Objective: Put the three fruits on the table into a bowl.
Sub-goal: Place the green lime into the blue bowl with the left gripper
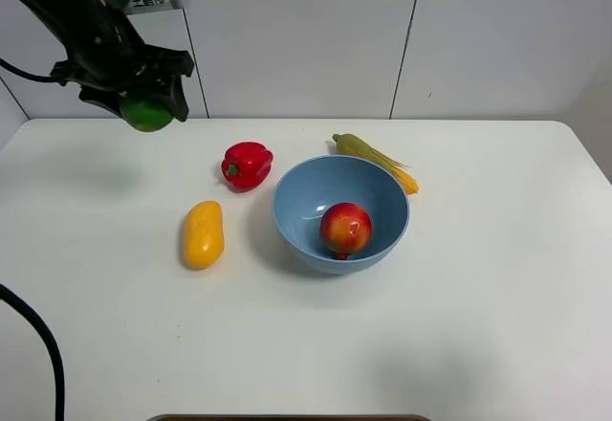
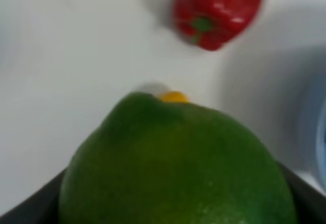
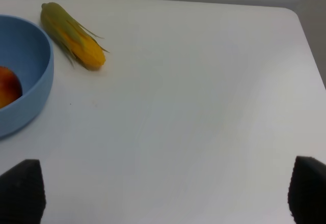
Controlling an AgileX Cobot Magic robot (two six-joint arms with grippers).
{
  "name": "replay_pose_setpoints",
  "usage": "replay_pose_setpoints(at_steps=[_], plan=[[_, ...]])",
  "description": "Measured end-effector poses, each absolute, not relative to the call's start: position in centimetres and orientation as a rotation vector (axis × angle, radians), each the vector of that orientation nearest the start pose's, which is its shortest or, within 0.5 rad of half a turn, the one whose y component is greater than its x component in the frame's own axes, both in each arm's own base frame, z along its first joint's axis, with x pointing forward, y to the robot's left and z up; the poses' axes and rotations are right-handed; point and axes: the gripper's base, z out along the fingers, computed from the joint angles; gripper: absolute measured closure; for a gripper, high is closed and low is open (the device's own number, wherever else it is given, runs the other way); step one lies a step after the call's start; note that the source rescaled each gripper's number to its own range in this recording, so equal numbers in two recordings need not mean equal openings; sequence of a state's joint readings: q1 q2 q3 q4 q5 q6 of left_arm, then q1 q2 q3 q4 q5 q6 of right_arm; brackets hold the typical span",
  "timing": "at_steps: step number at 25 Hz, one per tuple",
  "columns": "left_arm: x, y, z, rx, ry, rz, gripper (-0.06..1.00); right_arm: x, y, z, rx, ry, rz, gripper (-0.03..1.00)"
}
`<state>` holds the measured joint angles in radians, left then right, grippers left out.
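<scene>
From the high camera, the left gripper (image 1: 143,100) hangs in the air above the far left part of the table (image 1: 478,297), clamped on the green lime (image 1: 149,116); the lime is clear of the tabletop; the yellow mango (image 1: 203,234) lies on the table left of the blue bowl (image 1: 287,212), apart from it; the red-orange fruit (image 1: 345,228) sits inside the bowl; a red pepper (image 1: 247,165) stands beyond the mango, and a corn cob (image 1: 375,159) lies just behind the bowl.

From the left wrist, the lime (image 2: 178,168) fills the foreground between dark fingers (image 2: 30,208); the pepper (image 2: 219,10) is blurred beyond it, and a sliver of the mango (image 2: 174,97) shows over the lime.

From the right wrist, the right gripper (image 3: 163,193) stands wide apart with only bare table (image 3: 204,107) between its tips; the bowl (image 3: 30,81), the red-orange fruit (image 3: 7,86) inside it and the corn cob (image 3: 74,35) lie farther off.
</scene>
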<state>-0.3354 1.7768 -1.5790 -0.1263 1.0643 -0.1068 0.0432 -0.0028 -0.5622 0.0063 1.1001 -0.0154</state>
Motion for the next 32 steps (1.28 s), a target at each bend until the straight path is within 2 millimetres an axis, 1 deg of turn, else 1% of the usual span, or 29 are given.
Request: replay_pose_setpoints(at_steps=[5, 9, 15, 19, 22, 26, 29, 32], plan=[[34.4, -18.2, 30.6, 0.414, 2.661, -0.349, 0.83, -1.5, 0.0, 29.1, -0.060, 2.018, 0.025, 0.13], [33.6, -21.2, 30.3, 0.500, 2.603, -0.390, 0.83, -1.5, 0.0, 29.1, -0.060, 2.018, 0.025, 0.13], [32.5, -25.2, 28.5, 0.604, 2.575, -0.445, 0.83, -1.5, 0.0, 29.1, -0.060, 2.018, 0.025, 0.13], [31.9, -27.6, 26.5, 0.673, 2.586, -0.456, 0.83, -1.5, 0.0, 29.1, -0.060, 2.018, 0.025, 0.13], [31.7, -29.0, 24.7, 0.710, 2.605, -0.453, 0.83, -1.5, 0.0, 29.1, -0.060, 2.018, 0.025, 0.13], [31.9, -30.0, 22.4, 0.713, 2.641, -0.460, 0.83, -1.5, 0.0, 29.1, -0.060, 2.018, 0.025, 0.13], [32.1, -30.3, 21.3, 0.706, 2.659, -0.461, 0.83, -1.5, 0.0, 29.1, -0.060, 2.018, 0.025, 0.13], [32.3, -30.4, 20.6, 0.698, 2.665, -0.465, 0.83, -1.5, 0.0, 29.1, -0.060, 2.018, 0.025, 0.13]])
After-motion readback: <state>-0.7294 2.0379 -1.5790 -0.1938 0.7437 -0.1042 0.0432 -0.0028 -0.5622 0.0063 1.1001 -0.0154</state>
